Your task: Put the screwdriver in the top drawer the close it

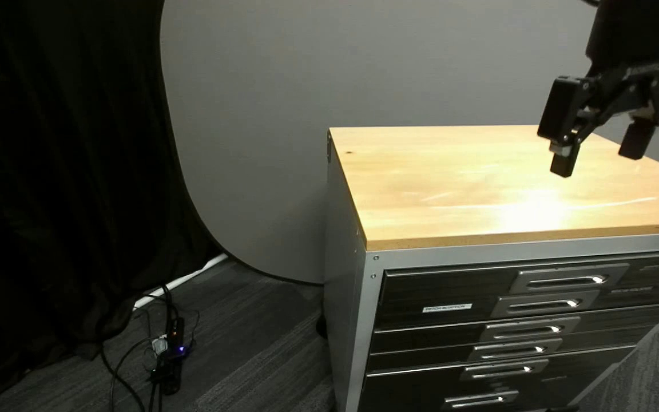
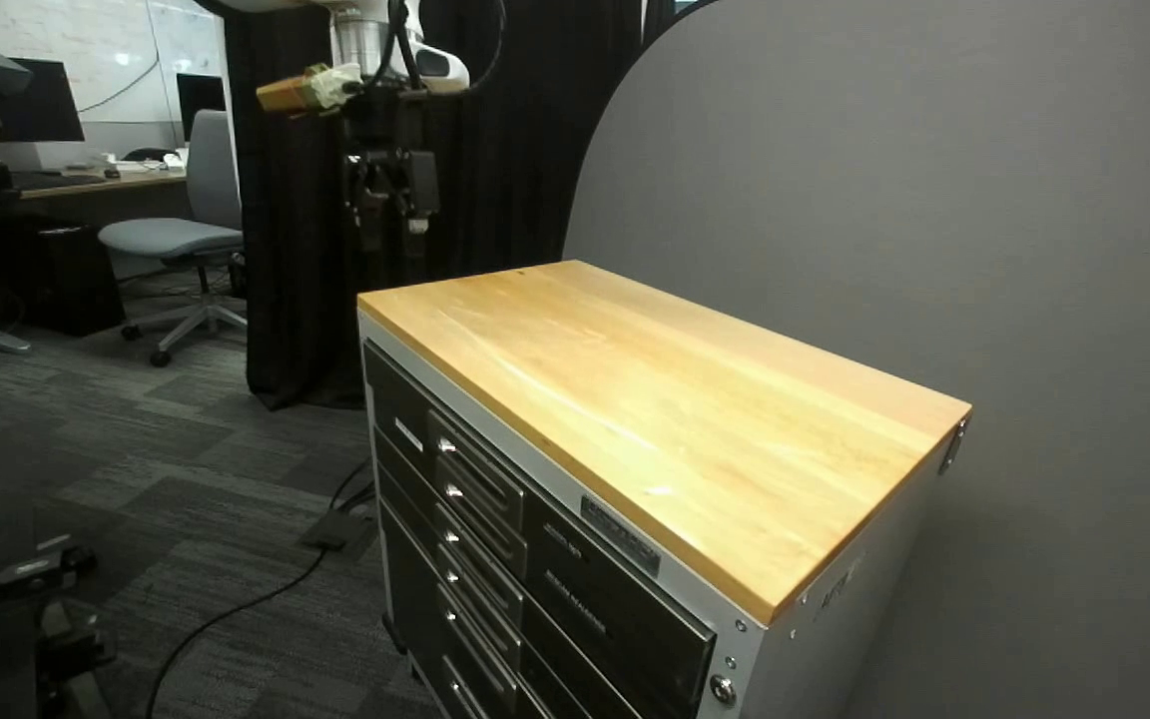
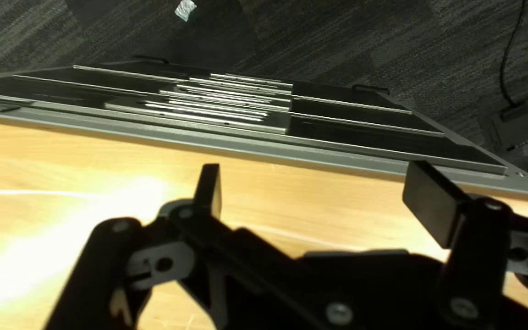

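Claw [image 1: 599, 155] spread wide | hangs above wooden top [image 1: 449, 177], gap beneath, near front edge [image 1: 512, 237] | top drawer [image 1: 449, 284] closed

Six handles [image 1: 530, 330], one cabinet [image 1: 478, 249]

Both exterior views show one cabinet, one wooden surface [image 1: 455, 166] and six handles. In an exterior view, near three o'clock, one tool [image 1: 598, 163] bears two fingers [image 1: 565, 163]. In an exterior view, at ten o'clock, stands one office chair [image 2: 181, 236].

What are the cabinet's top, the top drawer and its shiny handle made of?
Cabinet's top: wood, probably varnished; it's honey-coloured, with faint grain and a bright glare.
Top drawer: probably metal, maybe painted dark, because its thin edge catches the light.
Handle: likely polished metal; it's silvery with bright glints.
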Robot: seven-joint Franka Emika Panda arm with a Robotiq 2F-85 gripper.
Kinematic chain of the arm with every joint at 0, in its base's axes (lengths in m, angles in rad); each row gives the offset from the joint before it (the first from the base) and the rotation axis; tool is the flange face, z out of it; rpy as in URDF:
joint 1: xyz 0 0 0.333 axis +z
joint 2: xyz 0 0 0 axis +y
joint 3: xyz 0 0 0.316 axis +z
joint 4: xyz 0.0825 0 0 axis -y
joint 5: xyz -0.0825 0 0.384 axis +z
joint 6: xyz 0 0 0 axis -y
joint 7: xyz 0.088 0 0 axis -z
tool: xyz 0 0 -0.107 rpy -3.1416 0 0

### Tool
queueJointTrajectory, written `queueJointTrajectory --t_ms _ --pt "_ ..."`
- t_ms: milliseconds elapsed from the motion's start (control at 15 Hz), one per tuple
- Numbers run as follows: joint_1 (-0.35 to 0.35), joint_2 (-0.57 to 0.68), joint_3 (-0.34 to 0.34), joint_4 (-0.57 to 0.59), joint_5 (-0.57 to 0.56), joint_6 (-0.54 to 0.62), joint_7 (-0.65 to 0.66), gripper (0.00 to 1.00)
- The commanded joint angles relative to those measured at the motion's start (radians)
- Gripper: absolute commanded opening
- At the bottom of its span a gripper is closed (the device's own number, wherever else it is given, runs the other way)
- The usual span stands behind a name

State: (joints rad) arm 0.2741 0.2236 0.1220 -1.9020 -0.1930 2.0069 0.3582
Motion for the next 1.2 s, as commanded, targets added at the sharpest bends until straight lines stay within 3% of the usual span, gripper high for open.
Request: queueJointTrajectory --t_ms 0,267,1133 --pt "0.003 -0.015 0.016 0.089 0.009 -0.102 0.053 1.00" --pt "-0.006 -0.008 0.021 0.129 0.026 -0.106 0.061 1.00" --pt "-0.005 -0.012 0.019 0.104 0.013 -0.081 0.067 1.00"
